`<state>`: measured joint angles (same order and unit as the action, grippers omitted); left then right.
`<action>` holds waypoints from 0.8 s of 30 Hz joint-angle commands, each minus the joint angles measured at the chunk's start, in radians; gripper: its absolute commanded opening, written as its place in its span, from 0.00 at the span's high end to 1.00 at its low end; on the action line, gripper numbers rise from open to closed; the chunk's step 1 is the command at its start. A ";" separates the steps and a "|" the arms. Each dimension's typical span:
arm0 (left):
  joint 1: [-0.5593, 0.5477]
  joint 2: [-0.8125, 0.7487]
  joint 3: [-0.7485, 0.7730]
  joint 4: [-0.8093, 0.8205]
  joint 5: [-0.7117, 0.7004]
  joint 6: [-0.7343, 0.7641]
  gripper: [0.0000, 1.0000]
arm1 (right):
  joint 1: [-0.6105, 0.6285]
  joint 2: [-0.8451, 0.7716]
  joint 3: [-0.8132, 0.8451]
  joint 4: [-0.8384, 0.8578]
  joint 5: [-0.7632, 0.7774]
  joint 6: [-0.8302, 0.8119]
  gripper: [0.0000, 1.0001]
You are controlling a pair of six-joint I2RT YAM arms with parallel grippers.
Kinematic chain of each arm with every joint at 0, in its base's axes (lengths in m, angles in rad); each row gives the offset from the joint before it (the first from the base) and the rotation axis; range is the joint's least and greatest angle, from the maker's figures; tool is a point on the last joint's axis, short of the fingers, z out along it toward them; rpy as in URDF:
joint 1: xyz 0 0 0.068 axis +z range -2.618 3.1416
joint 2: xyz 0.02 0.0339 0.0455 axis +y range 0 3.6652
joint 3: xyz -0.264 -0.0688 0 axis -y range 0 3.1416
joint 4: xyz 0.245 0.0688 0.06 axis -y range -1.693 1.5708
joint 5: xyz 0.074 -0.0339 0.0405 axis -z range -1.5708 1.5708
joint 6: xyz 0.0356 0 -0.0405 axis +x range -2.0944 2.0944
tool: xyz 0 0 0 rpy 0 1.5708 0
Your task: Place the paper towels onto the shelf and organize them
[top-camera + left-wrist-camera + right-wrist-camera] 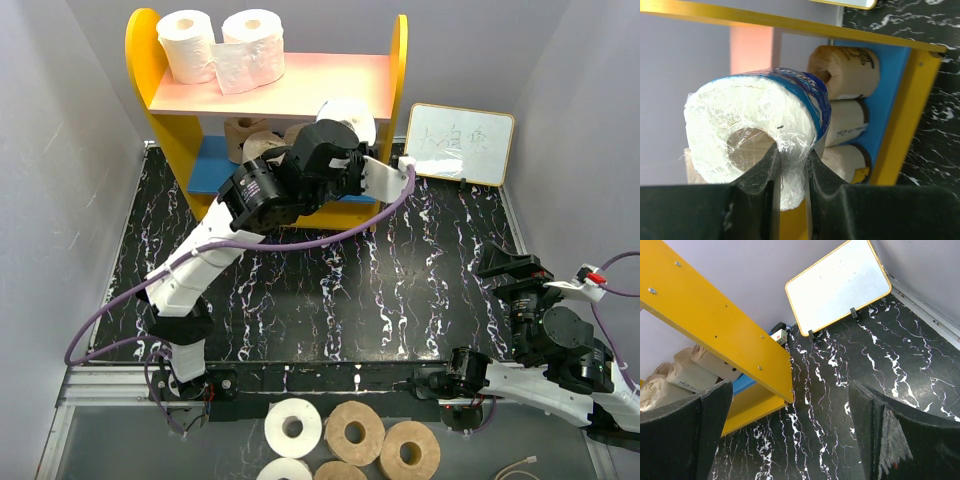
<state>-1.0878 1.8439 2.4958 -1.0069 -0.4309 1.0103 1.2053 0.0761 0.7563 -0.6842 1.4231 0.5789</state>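
One blue-wrapped roll (755, 120) in left claw (792, 157), axis pointing into shelf (900, 135).

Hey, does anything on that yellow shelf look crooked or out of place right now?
Only mildly: on the pink top board, the right plastic-wrapped white roll has a loose flap beside the upright white roll. Nothing spilled or damaged.

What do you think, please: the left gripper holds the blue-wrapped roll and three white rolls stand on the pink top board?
Only two white rolls stand on the pink top board, as the top external view shows; the left gripper holds the blue-wrapped roll.
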 commanded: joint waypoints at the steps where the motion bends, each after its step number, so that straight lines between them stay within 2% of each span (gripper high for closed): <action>1: 0.006 -0.068 0.053 0.194 -0.091 0.072 1.00 | 0.045 -0.025 0.005 0.015 0.023 0.016 0.02; 9: 0.017 -0.101 0.044 0.303 -0.141 0.156 1.00 | 0.046 -0.027 0.005 0.015 0.022 0.016 0.02; 14: 0.114 -0.121 0.012 0.380 -0.089 0.188 1.00 | 0.048 -0.029 0.005 0.014 0.017 0.019 0.02; 17: 0.166 -0.087 0.056 0.358 -0.057 0.178 1.00 | 0.048 -0.029 0.005 0.014 0.016 0.019 0.02; 24: 0.250 -0.046 0.051 0.340 0.022 0.118 1.00 | 0.052 -0.015 0.005 0.014 0.016 0.019 0.02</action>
<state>-0.8574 1.7973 2.5095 -0.7116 -0.4610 1.1584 1.2095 0.0727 0.7563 -0.6842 1.4227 0.5823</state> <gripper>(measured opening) 0.143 0.980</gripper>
